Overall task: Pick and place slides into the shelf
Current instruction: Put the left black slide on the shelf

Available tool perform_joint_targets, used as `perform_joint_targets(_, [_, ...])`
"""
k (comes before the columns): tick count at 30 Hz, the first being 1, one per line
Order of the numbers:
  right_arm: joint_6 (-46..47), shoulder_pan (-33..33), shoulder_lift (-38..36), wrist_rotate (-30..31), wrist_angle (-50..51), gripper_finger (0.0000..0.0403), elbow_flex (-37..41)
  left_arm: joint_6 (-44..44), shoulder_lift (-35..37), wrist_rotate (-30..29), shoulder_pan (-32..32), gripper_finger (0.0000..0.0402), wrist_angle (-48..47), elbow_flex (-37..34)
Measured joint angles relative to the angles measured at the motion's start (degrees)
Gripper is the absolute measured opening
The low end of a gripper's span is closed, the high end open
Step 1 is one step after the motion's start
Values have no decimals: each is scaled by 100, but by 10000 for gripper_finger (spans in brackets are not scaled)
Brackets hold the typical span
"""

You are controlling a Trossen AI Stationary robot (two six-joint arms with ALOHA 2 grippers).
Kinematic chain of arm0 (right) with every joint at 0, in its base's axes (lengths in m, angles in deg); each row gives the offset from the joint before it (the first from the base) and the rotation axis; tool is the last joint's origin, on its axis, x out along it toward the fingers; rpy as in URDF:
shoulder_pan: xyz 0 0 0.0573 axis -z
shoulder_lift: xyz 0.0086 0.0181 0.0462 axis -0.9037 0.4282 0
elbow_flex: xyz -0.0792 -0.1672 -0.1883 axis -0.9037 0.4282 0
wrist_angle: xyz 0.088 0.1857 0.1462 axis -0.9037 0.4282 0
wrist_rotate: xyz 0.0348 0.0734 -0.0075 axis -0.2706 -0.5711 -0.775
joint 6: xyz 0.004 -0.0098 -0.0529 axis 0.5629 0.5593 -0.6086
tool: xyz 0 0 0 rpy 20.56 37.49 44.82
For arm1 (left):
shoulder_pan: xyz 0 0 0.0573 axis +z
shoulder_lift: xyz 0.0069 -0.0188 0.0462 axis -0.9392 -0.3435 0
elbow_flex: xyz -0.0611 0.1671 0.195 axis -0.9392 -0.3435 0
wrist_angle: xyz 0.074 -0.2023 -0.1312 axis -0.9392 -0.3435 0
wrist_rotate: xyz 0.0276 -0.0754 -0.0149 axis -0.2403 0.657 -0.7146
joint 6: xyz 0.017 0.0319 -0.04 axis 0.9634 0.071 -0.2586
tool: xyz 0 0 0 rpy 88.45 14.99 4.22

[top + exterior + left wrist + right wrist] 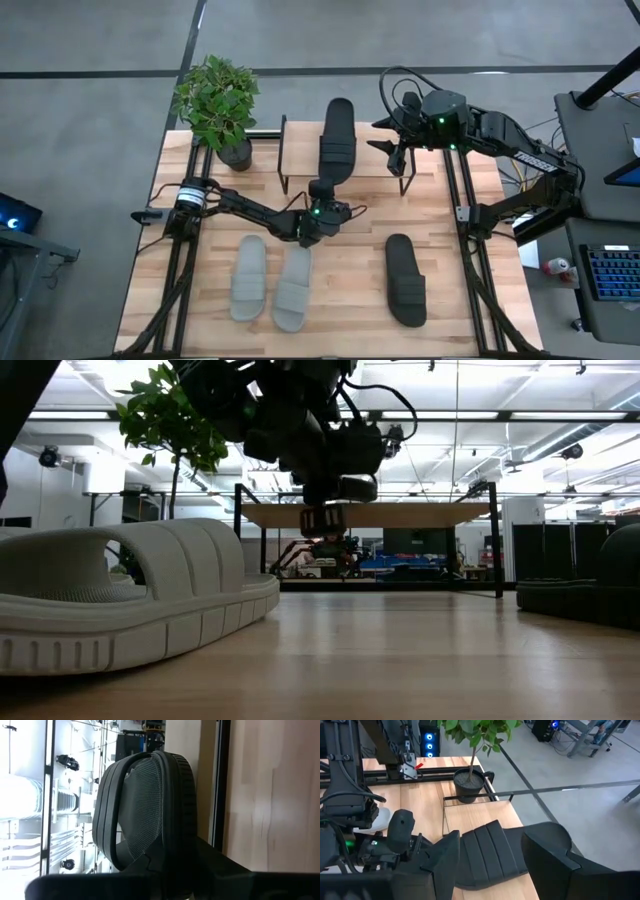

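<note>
Left end effector (pixel 322 201) clamped on black slide (pixel 337 140) atop shelf (pixel 300 160), right end effector (pixel 398 147) open, empty, above shelf's end

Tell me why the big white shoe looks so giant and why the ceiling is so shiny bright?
In the low view the camera sits at table height right beside the pale slide, so it looms huge; the ceiling lights behind glare white, leaving the left gripper a dark silhouette. In the left wrist view the black slide fills the middle of the frame against washed-out brightness.
</note>
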Motion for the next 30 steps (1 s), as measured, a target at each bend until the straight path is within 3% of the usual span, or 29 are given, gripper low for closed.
perform_joint_targets(30, [1,0,0,2,-1,203,0,-637,0,52,-93,28,-303,0])
